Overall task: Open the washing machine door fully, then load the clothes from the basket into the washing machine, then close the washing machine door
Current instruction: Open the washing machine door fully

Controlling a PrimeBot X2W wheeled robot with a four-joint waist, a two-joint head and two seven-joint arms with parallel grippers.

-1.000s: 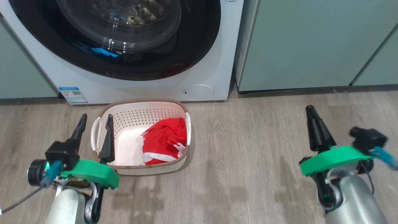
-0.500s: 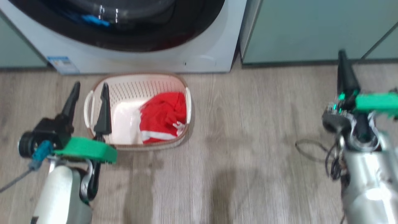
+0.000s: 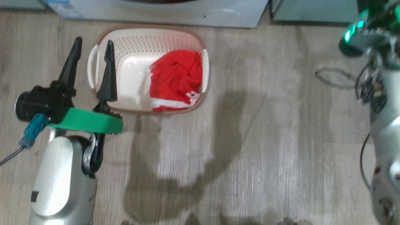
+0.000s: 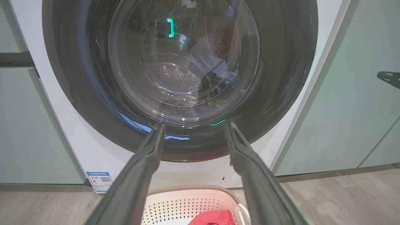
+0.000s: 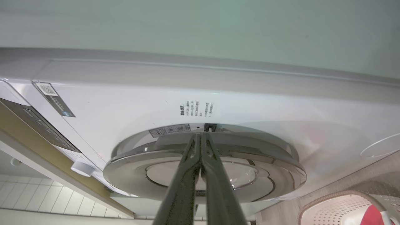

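The cream basket (image 3: 134,40) stands on the wood floor just before the washing machine (image 3: 156,12), with the red clothes (image 3: 176,78) bunched in its right half. My left gripper (image 3: 93,40) hovers open over the basket's left handle and holds nothing. In the left wrist view its open fingers (image 4: 150,156) frame the washing machine door (image 4: 281,93), which stands partly open. My right gripper (image 5: 201,135) is shut and empty; its tips rest at the door's (image 5: 203,162) rim, beside a small black slot. The right wrist (image 3: 359,34) is at the head view's upper right.
Pale green cabinets (image 4: 353,93) flank the machine on both sides. A round white flap (image 3: 223,14) and a blue sticker (image 3: 62,4) sit low on its front. A dark cable loop (image 3: 334,78) hangs by my right arm. Bare floor (image 3: 265,140) lies right of the basket.
The head camera has tilted down, so the machine has slid to the top edge. My right arm has moved forward towards the door. The left gripper stays open by the basket.
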